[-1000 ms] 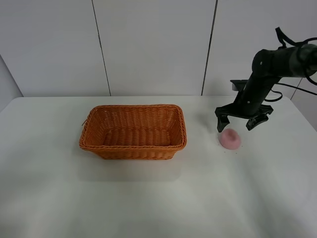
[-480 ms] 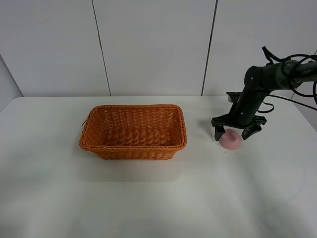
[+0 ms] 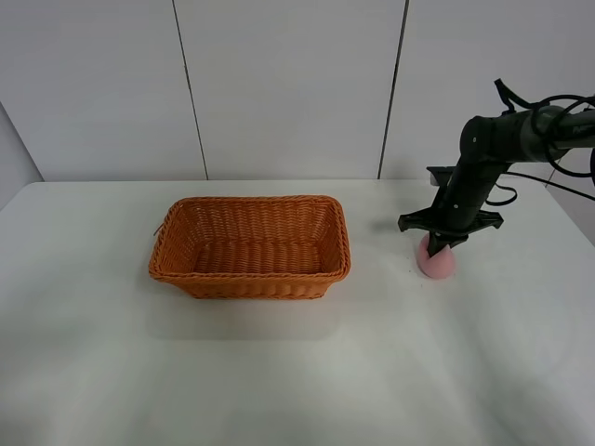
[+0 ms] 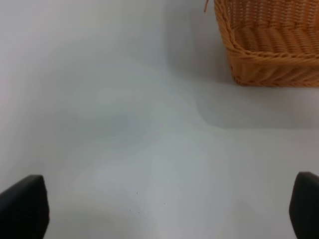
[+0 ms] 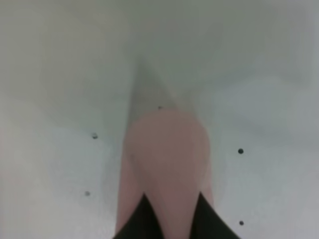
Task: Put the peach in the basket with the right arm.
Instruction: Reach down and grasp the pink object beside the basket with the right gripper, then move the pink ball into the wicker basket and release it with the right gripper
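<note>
White table [image 3: 279, 390] before a pale, dark-seamed panelled wall [image 3: 288, 84], soft even light

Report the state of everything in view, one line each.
peach: on the table, gripped by the right claw.
basket: upright, empty.
right claw: shut on the peach.
left claw: open, holding nothing.

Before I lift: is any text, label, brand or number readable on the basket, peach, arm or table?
None: no readable text in any view.
basket: plain wicker, no tag visible.
peach: plain pink.
right arm: black, no marking visible.
table: only dark specks in the right wrist view, not characters.
</note>
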You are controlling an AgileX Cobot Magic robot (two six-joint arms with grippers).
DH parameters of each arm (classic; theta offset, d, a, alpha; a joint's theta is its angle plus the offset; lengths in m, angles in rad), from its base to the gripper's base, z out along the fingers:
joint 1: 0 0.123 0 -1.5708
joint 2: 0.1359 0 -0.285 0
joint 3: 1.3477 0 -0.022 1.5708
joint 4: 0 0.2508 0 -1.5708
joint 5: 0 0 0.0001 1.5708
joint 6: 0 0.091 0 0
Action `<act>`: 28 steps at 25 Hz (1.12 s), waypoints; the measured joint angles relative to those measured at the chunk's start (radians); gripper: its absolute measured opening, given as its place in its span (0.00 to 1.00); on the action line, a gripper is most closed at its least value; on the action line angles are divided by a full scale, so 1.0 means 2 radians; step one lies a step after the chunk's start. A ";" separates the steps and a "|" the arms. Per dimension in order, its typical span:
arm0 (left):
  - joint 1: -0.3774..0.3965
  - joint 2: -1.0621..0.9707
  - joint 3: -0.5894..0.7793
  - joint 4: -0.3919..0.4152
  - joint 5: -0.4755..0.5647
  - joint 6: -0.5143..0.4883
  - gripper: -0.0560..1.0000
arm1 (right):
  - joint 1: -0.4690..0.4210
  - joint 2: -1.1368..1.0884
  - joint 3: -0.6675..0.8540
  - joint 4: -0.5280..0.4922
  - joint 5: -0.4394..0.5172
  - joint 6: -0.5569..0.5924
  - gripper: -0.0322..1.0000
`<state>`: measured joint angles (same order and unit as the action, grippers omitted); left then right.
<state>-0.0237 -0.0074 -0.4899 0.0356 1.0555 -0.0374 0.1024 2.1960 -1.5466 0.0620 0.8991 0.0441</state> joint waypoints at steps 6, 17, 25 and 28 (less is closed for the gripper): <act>0.000 0.000 0.000 0.000 0.000 0.000 0.99 | 0.000 -0.046 -0.071 -0.001 0.063 0.000 0.03; 0.000 0.000 0.000 0.000 0.000 0.000 0.99 | 0.002 -0.069 -0.204 -0.020 0.157 0.000 0.03; 0.000 0.000 0.000 0.000 0.000 0.000 0.99 | 0.048 -0.071 -0.238 -0.038 0.159 0.000 0.03; 0.000 0.000 0.000 0.000 0.000 0.000 0.99 | 0.106 -0.071 -0.244 -0.038 0.159 0.002 0.03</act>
<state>-0.0237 -0.0074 -0.4899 0.0356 1.0555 -0.0374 0.3135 2.0535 -2.0338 -0.0135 1.2180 0.0490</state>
